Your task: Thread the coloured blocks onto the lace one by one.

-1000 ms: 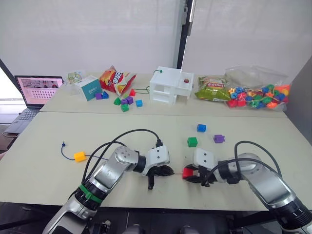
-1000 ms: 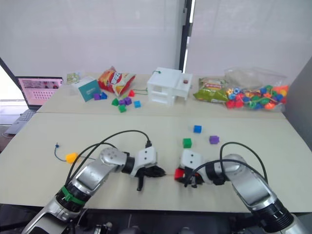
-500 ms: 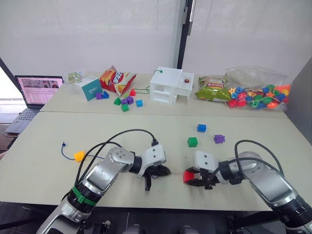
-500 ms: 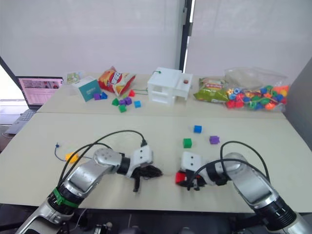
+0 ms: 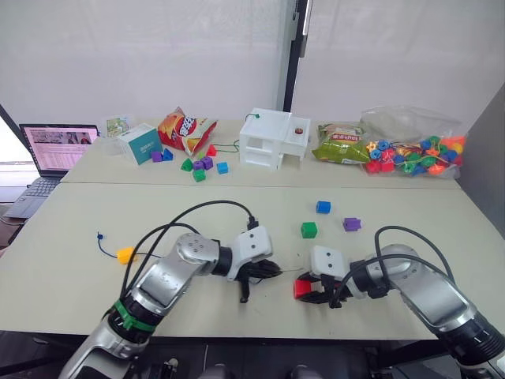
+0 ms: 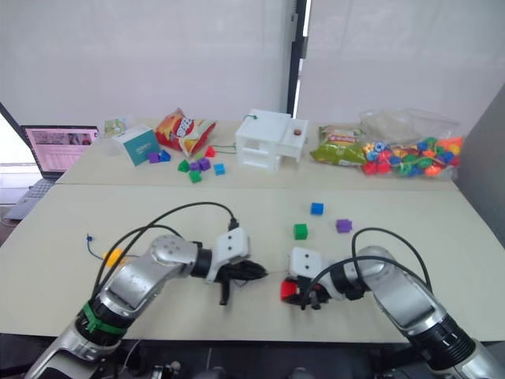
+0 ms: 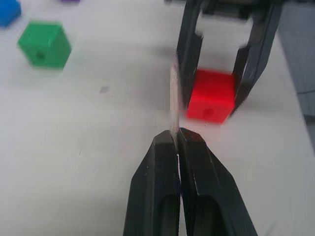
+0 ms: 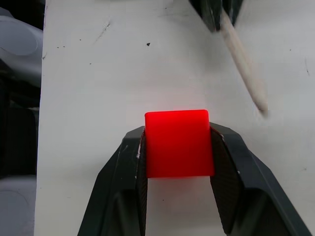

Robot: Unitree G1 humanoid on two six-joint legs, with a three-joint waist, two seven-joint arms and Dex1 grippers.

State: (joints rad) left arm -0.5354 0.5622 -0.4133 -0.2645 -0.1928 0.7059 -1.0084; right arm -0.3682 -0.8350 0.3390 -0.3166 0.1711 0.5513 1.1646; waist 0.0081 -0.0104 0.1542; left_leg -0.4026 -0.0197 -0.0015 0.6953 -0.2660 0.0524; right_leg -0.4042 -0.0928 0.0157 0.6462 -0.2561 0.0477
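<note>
1. The step in hand looks like threading the second block. The yellow-orange block (image 5: 125, 254) is already on the lace (image 5: 103, 243), well off from the red block (image 5: 303, 288) on the robot's left, near the knotted end.

2. The right gripper (image 8: 178, 147) is clamped on the red block, one black finger on each side, and holds it at the near edge of the table (image 5: 394, 205).

3. The left gripper (image 7: 177, 140) is pinched shut on the lace just behind its pale stiff tip (image 7: 173, 101). The tip sticks out toward the red block and sits just beside it, not yet in its hole.

4. Judging from the left wrist view, the hole in the red block's facing side lies a little to one side of the tip. The next move calls for a small sideways correction so the tip lines up with the hole, then a straight push through while the right gripper holds the block steady.

5. The red block is a bright, smooth cube with a small round hole in the middle of its face.

6. The green block (image 5: 308, 230), blue block (image 5: 323, 207) and purple block (image 5: 351, 224) lie loose beyond the red block, further from the robot, still to be threaded.

7. The lace is a thin blue cord; its course between the yellow-orange block and the left gripper is hard to trace.
</note>
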